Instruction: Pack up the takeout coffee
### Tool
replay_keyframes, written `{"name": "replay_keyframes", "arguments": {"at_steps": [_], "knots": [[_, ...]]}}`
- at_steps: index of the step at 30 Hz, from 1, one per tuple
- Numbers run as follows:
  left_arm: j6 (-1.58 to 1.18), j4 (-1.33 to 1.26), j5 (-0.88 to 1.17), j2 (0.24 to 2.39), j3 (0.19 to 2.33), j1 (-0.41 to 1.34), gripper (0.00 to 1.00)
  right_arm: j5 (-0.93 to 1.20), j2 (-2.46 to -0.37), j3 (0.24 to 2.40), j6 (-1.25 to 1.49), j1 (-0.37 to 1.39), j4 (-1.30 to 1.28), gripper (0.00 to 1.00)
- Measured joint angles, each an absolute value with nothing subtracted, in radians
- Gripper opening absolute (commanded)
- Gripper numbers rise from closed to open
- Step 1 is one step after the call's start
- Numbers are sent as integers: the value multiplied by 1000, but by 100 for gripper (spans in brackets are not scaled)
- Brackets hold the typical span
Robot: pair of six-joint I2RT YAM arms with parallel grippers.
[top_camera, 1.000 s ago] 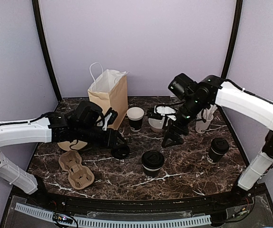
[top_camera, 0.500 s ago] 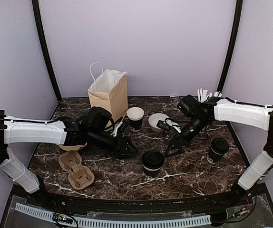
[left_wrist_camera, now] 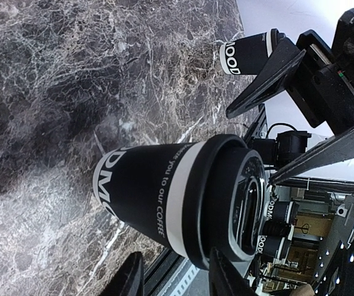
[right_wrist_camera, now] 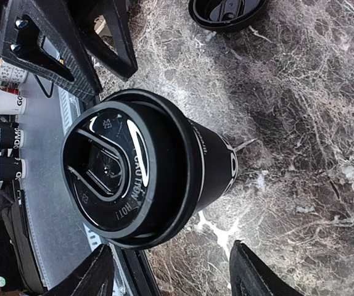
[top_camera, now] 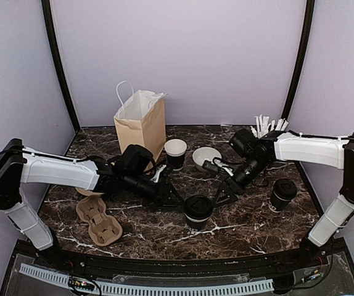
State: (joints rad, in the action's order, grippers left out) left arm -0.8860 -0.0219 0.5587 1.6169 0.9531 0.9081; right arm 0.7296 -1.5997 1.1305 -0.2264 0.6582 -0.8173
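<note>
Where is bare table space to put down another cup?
Bare marble lies at the front: between the brown cardboard cup carrier and the lidded black paper coffee cup, and between that cup and the second lidded black cup. Crowded: the middle, where the left hand and right hand flank the first cup.

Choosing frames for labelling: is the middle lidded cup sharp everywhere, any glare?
Top external: lidded coffee cup small but sharp. Left wrist: lettering crisp, background beyond the table blown out. Right wrist: sharp, glare streaks on its lid.

Dark marble table point(top_camera: 245, 231), coffee cups point(top_camera: 198, 209), paper bag point(top_camera: 141, 126)
</note>
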Motion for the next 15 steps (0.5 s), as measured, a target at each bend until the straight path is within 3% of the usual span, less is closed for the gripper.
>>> {"name": "replay_keyframes", "arguments": {"at_steps": [15], "knots": [[-875,-44,591,1668,970,909,34,776,-1674,1131,-236,658,-828,62]]}}
